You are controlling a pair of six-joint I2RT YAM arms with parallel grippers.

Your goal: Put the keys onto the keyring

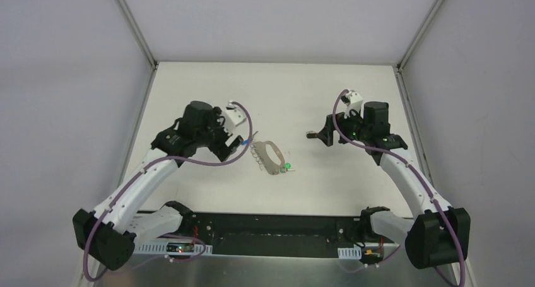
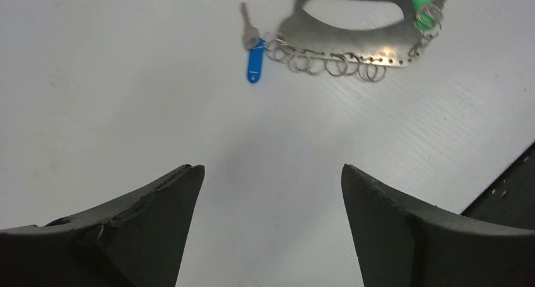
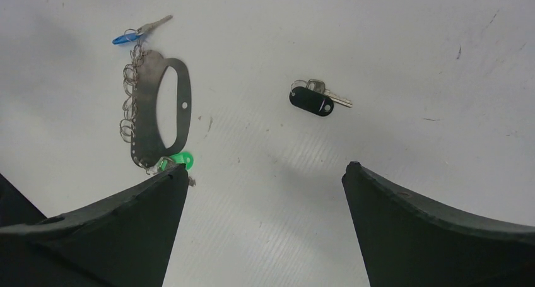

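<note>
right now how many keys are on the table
3: blue key at one end of the keyring, green key at its other end, black key lying apart.

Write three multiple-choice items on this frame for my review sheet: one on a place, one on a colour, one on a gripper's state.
1. Where does the black key lie relative to the keyring?
A. threaded on its rings
B. on the table, apart from it
C. under its plate

2. The key at the keyring's end nearest the left gripper has a head coloured:
A. green
B. black
C. blue

3. The right gripper is:
A. open, holding nothing
B. shut on the black key
C. shut on the keyring

Answers:
1 B: the right wrist view shows a gap of table between the two.
2 C: the blue key lies by the end ring in the left wrist view.
3 A: its jaws stand wide apart with nothing between them.
</note>
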